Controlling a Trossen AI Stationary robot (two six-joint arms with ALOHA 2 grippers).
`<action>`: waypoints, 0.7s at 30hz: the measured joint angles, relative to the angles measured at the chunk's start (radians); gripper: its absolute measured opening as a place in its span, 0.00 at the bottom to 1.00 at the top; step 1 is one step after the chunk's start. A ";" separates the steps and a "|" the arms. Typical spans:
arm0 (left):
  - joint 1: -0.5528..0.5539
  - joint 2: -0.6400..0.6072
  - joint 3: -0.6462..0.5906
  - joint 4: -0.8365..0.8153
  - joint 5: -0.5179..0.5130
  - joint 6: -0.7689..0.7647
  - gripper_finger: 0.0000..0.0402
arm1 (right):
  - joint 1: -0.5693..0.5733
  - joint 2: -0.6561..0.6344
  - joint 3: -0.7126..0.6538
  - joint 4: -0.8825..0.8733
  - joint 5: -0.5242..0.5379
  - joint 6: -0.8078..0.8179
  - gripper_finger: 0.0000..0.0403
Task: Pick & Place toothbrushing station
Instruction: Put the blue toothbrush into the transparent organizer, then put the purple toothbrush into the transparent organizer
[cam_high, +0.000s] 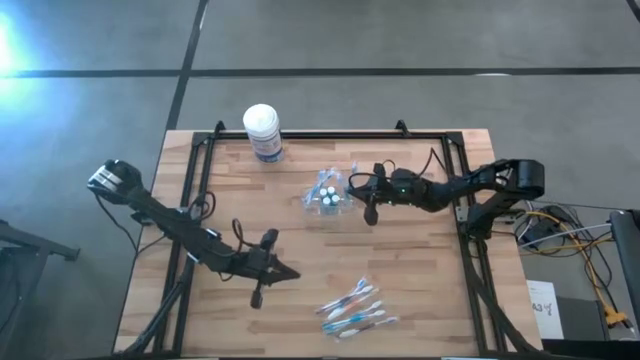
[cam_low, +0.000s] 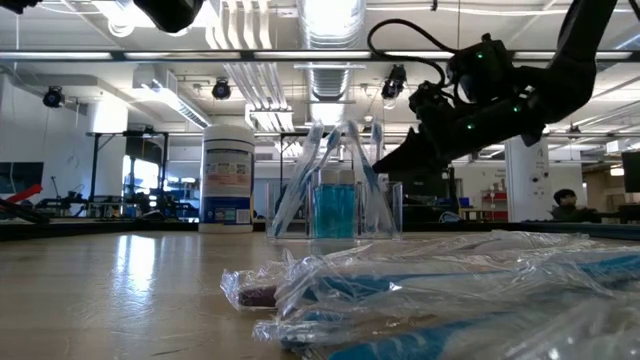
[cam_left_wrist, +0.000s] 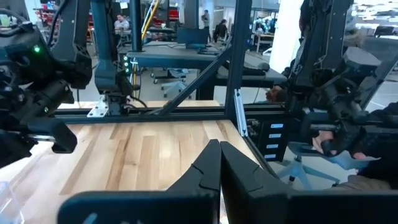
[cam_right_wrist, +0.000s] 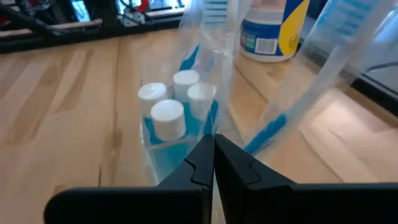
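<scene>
- Standing near the middle of the wooden table (cam_high: 420, 290), the clear plastic cup (cam_high: 327, 196) holds four white-capped tubes (cam_right_wrist: 171, 102) and a few wrapped toothbrushes (cam_low: 300, 175) leaning up out of it.
- The right gripper (cam_high: 371, 212) hovers just beside the cup, on the right arm's side, with its fingers (cam_right_wrist: 233, 165) pressed together and a toothbrush's thin wrapper between them; from its wrist view the tips sit right at the cup's rim.
- A bunch of wrapped blue-and-white toothbrushes (cam_high: 352, 307) lies flat near the table's front edge, well apart from the cup.
- The left gripper (cam_high: 290, 274) hovers well above the front left of the table, near that bunch but not touching it, its fingers (cam_left_wrist: 208, 171) closed tight on nothing.
- A white-lidded canister (cam_high: 263, 131) with a blue label stands upright near the back edge.
</scene>
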 joint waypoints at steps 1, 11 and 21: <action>-0.001 0.000 0.001 -0.003 -0.001 0.000 0.01 | 0.000 -0.005 -0.007 0.000 0.017 -0.001 0.02; -0.004 0.001 0.002 -0.015 -0.049 -0.017 0.02 | 0.000 -0.096 -0.058 -0.012 -0.008 0.024 0.03; -0.005 0.001 0.008 -0.025 -0.049 -0.025 0.02 | 0.000 -0.235 -0.085 -0.154 0.113 0.051 0.30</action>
